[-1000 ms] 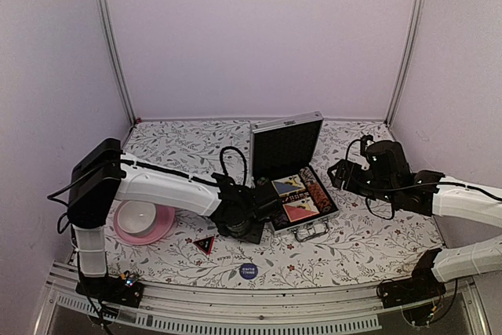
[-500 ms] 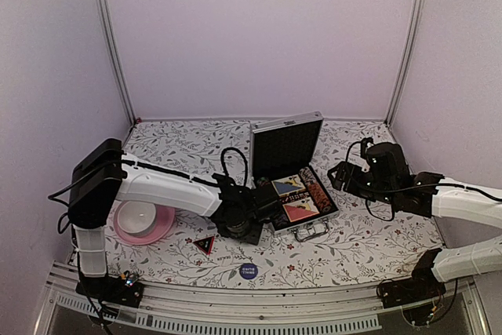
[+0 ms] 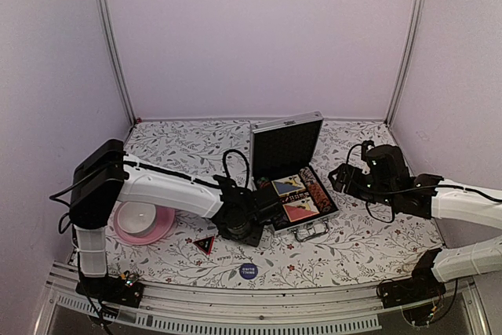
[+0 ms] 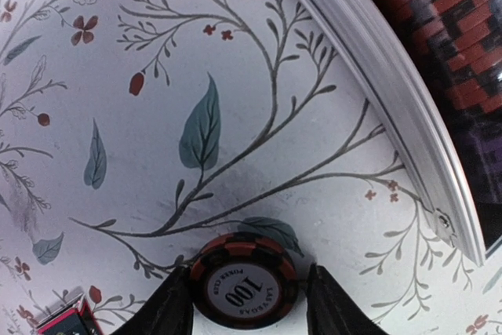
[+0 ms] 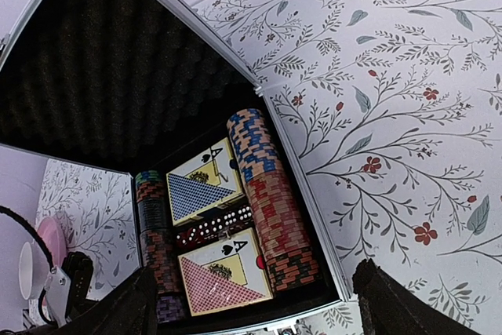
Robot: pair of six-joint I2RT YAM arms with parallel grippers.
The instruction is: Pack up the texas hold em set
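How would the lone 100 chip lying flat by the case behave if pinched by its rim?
The 100 chip looks rigid and lies flat, so it likely won't bend or roll. Its rim is round and smooth; pinched by the left gripper it could squirt out or pivot. Probably light, so pushing would slide it across the table.

Table [image 3: 180, 147]: white top, printed leaf-and-flower pattern. Directly on it: open silver case [image 3: 286, 147] at centre, pink plate [image 3: 161, 227] at left, red-black triangle [image 3: 205, 244] and blue disc [image 3: 248, 271] towards the near edge. One red-black chip [image 4: 245, 289] marked 100 lies flat near the case's rim.
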